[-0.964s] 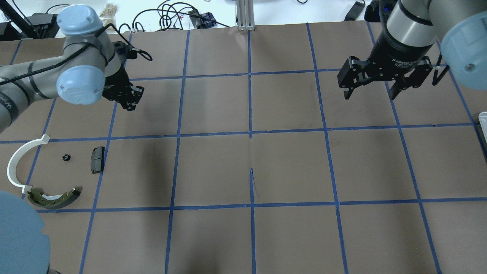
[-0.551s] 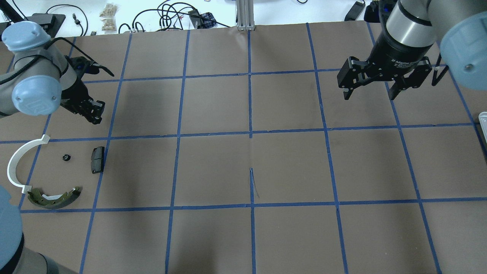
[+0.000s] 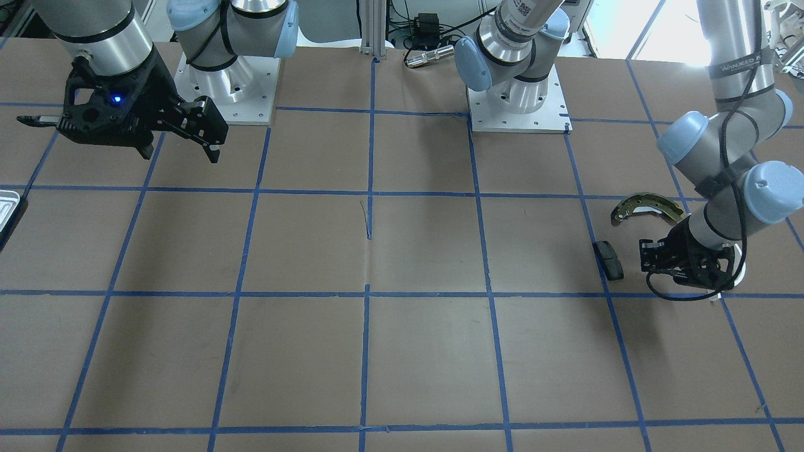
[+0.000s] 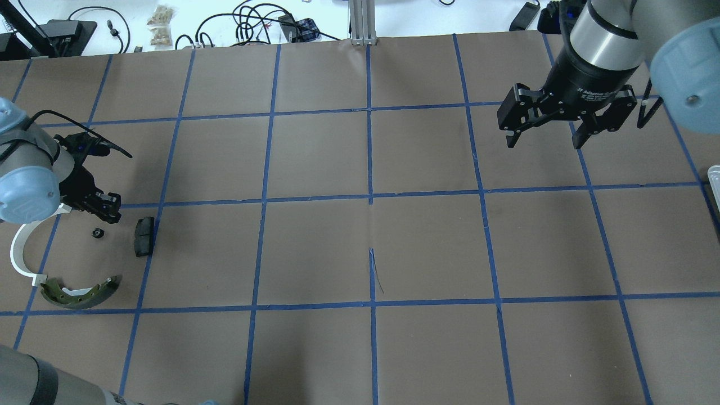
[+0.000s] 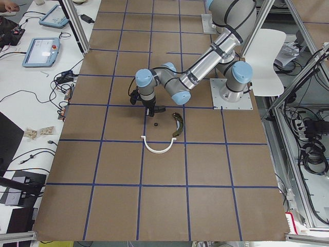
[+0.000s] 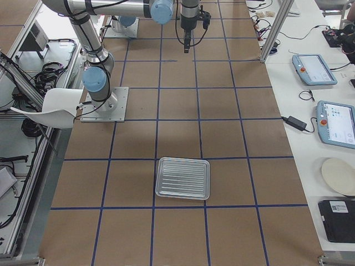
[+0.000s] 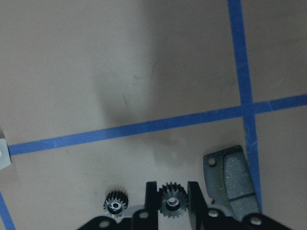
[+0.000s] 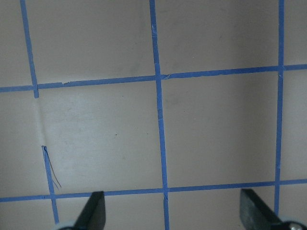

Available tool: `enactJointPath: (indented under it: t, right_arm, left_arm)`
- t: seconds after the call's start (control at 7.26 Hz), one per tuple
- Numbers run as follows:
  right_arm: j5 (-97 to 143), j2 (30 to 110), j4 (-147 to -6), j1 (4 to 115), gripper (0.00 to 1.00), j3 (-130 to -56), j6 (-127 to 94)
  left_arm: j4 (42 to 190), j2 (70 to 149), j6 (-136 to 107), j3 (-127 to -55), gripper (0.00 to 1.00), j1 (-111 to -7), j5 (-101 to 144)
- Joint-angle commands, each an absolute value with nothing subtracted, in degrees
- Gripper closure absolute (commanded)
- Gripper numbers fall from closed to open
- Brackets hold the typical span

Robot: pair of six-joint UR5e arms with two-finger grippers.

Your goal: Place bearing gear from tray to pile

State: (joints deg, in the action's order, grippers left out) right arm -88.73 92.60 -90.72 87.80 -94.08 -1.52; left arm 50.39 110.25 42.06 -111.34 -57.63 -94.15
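I hold a small dark toothed bearing gear [image 7: 172,202] clamped between the fingers of my left hand [image 4: 108,212], its bore facing the wrist camera. The pile [image 4: 79,293] lies spread around it on the table [image 4: 371,169]. A second gear [image 7: 115,206] lies flat just beside, and a black pad [image 7: 231,178] lies on the other side. Farther off are a thin white arc [image 4: 21,256] and a curved brass-and-grey brake shoe [image 3: 644,207]. The ribbed silvery tray [image 6: 183,178] lies flat, well apart, at my right end.
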Motion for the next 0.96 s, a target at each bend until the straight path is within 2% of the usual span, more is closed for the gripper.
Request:
enactJointPath:
  t: [0.0,0.83]
  right_arm:
    - [-88.59,92.55,-90.79,87.8,0.0,-93.96,-1.67]
    - [-88.59,92.55,-90.79,87.8,0.0,-94.04,-1.58]
  left_arm:
    - [45.79,110.13,42.71,-114.78,1.0,-57.3,-94.13]
    - [45.79,109.78,43.93,-114.52,1.0,-56.69,-94.04]
